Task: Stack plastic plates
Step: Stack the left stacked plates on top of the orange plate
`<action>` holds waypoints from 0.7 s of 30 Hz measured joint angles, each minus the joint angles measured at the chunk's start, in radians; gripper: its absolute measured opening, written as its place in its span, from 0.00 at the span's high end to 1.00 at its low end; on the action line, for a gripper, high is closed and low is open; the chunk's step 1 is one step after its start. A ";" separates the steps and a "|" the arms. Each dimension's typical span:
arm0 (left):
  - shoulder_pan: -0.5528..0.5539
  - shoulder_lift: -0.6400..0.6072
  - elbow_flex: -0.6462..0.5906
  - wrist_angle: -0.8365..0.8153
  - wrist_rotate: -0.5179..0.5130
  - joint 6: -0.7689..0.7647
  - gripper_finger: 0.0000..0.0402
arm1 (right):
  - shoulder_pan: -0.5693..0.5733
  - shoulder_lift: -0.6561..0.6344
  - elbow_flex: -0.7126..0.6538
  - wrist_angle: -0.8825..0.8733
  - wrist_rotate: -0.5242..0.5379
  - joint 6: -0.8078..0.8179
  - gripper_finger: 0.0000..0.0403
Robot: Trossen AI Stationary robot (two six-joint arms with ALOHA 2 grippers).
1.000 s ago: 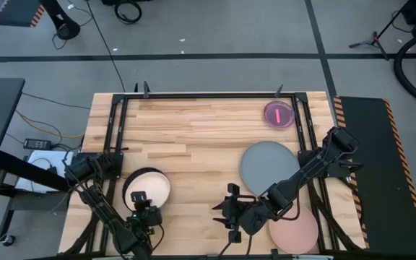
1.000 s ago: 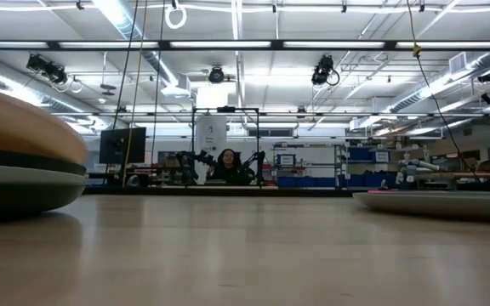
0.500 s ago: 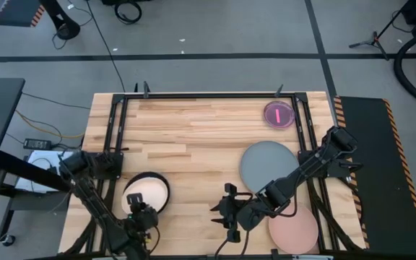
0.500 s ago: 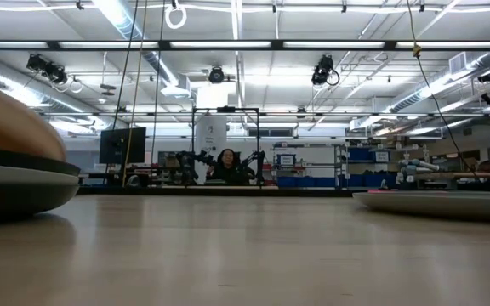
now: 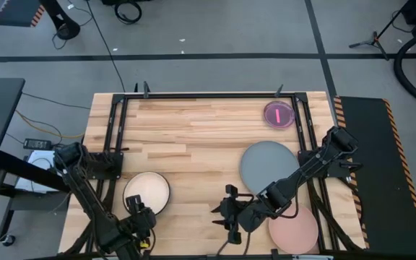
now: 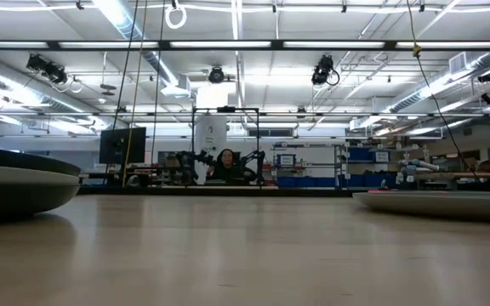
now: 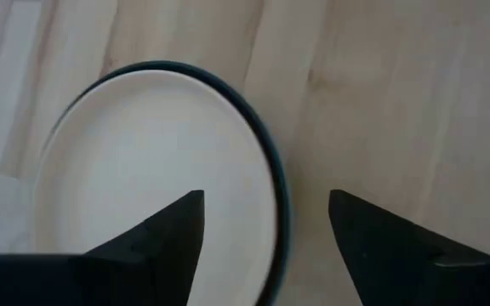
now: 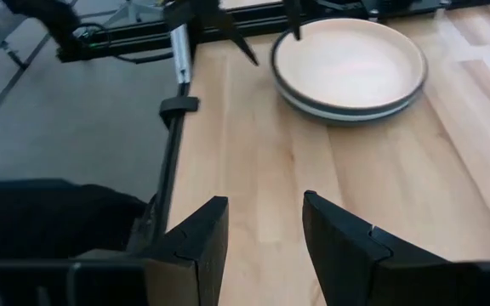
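A cream plate lies flat on top of a stack near the table's front left. It sits inside a dark teal plate, which rests on a pale plate. My left gripper hovers open above the stack's near rim, touching nothing. It shows in the high view as my left gripper. My right gripper waits open over bare wood at front centre, with nothing between its fingers. A large grey plate, a pink plate and a small red-pink plate lie singly on the right.
A black metal frame runs along the table's far and side edges. The right arm lies over the near edge of the grey plate and the far edge of the pink plate. Bare wood spans the table's middle and far left.
My left gripper has let go of the cream plate, then risen and drawn back toward the table's near edge. The plate was tipped with one edge raised. It has sunk flat into the dark teal plate on the stack. My right arm has kept still.
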 joint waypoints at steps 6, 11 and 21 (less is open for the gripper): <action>-0.004 0.021 0.000 -0.024 -0.002 0.006 0.36 | 0.028 0.000 0.000 0.003 0.029 -0.022 0.60; 0.002 0.091 -0.001 -0.051 0.019 0.030 0.36 | 0.045 0.000 0.000 0.005 0.031 -0.011 0.60; 0.008 0.130 -0.001 -0.003 0.031 0.054 0.36 | 0.062 0.000 0.000 0.006 0.049 -0.007 0.60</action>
